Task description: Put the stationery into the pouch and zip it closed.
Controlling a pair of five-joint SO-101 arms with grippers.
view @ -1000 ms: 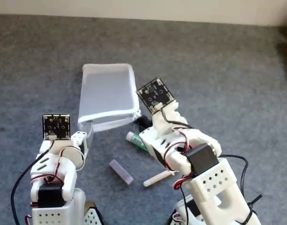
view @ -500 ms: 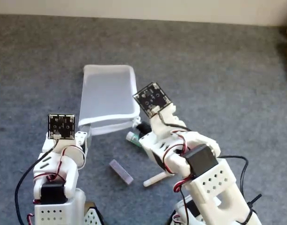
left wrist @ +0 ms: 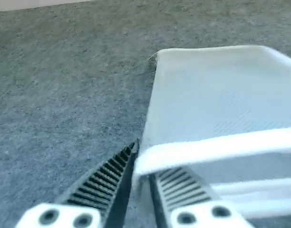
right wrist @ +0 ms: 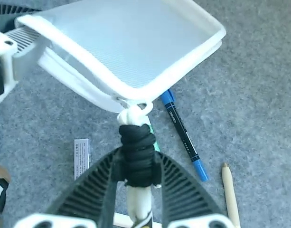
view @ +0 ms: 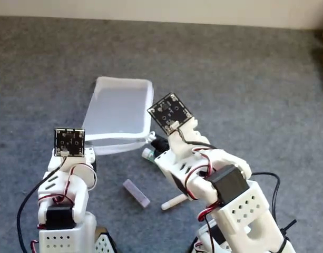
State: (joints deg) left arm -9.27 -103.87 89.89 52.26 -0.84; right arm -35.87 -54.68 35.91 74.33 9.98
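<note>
Gry carpet (view: pixel 266 79) w/ pale strip (view: pixel 150 8), far edge

The pouch (view: pixel 119 113) is translucent white with a fine mesh weave and a solid white rim. Its cord pull (right wrist: pixel 137 156) is black, tied on a white loop. The surface (view: pixel 245 79) is mottled grey. The pen (right wrist: pixel 183 135) is black with blue ends, the pencil (right wrist: pixel 229 190) pale cream and the eraser (view: pixel 136 193) lilac. The right hand (right wrist: pixel 136 187) has dark ribbed fingers.

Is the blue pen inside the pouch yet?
Out. The blue pen lies on the grey carpet just beside the pouch, with the pencil lying near it.
</note>
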